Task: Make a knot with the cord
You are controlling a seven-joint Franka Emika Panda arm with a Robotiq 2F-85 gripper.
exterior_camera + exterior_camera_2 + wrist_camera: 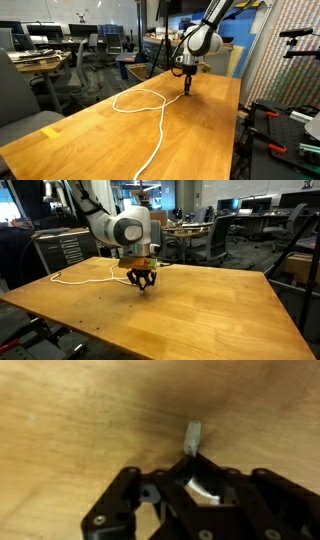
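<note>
1 gripper (192, 464) at cord (193, 436) end | 1 cord | 1 table (70, 410)

A wooden table (200, 130) carries the cord (161, 128), looped across its top.

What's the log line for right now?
tool: at cord end | cord: looped on table | knot: not tied

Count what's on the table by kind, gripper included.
White cord: 1
Yellow patch: 1
Gripper, jaws at the cord's end: 1
Total: 3
</note>
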